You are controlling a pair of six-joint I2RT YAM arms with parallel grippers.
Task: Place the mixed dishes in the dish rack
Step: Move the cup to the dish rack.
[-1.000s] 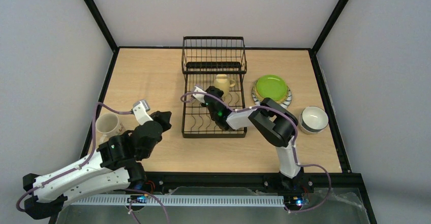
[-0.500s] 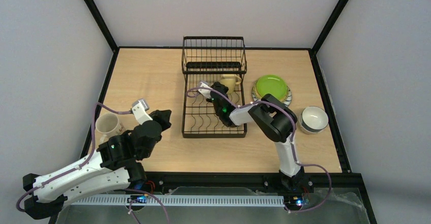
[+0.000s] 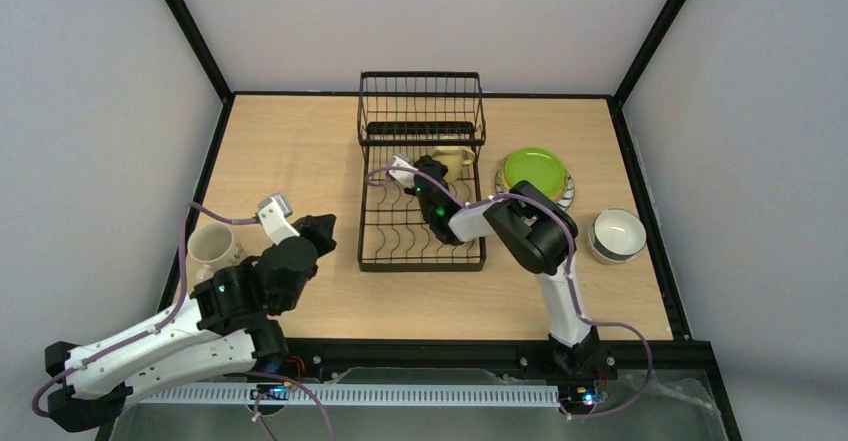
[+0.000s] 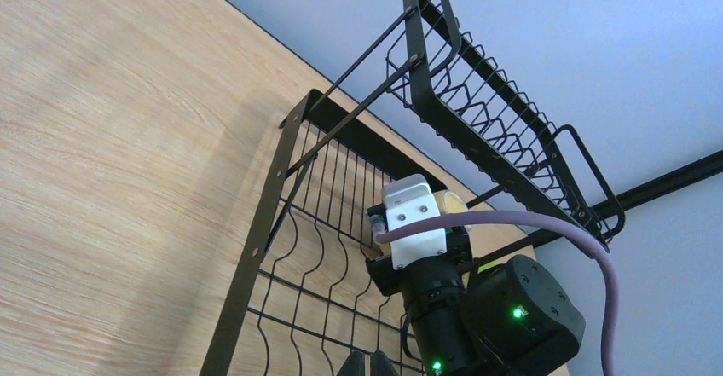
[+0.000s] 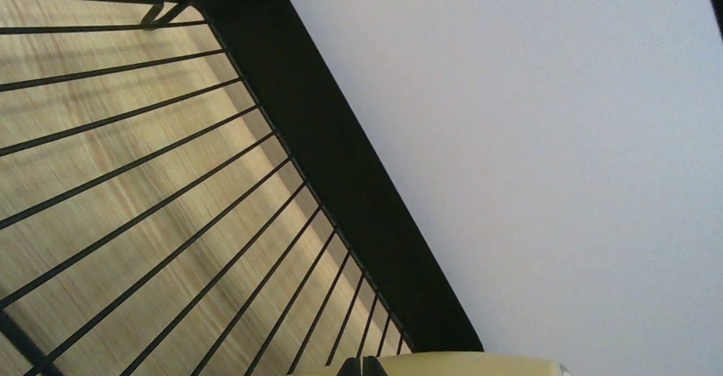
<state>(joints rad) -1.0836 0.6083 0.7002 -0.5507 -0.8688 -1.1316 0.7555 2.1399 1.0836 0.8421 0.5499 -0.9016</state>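
Note:
The black wire dish rack [image 3: 421, 231] stands at the table's middle, and it also fills the left wrist view [image 4: 269, 231]. A pale yellow mug [image 3: 455, 160] stands on the rack's floor near its raised back basket. My right gripper [image 3: 430, 167] is shut with nothing between its fingers, right against the mug's left side. In the right wrist view the mug's rim [image 5: 477, 364] lies just behind the shut gripper [image 5: 361, 366]. A cream mug [image 3: 210, 246] sits at the left edge. My left gripper [image 3: 325, 227] hovers shut and empty left of the rack.
A lime green plate [image 3: 533, 172] lies on top of a striped-rim plate [image 3: 567, 194] right of the rack. A white cup with a dark band [image 3: 616, 235] stands near the right edge. The black frame rail [image 3: 640, 191] borders the table.
My right gripper has moved toward the rack's back, up to the yellow mug, and the mug has shifted slightly right. The left arm has stayed still.

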